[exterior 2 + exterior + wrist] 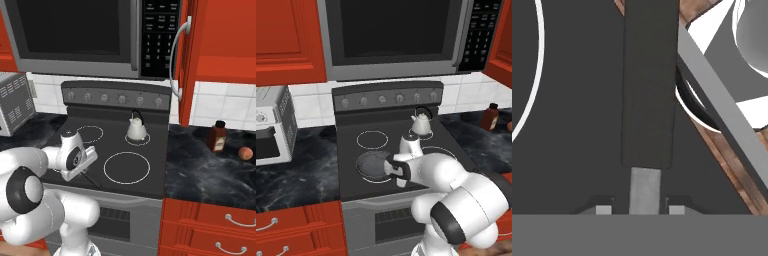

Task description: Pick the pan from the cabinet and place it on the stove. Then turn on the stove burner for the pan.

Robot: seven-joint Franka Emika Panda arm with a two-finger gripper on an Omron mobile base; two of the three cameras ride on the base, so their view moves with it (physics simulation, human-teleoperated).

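The pan sits flat on the front left ring of the stove, its handle pointing toward the robot. In the hand view the black handle runs up from between my fingertips, with a small gap on each side. My gripper is open around the handle's grey end and points down at the stove glass. The hand hovers low over the stove's front left corner, covering the pan there. The red cabinet at upper right has its door swung open.
A white kettle stands on the back right ring. Grey knobs line the back panel below the black microwave. A white toaster oven stands on the left counter; a brown bottle and an orange fruit on the right counter.
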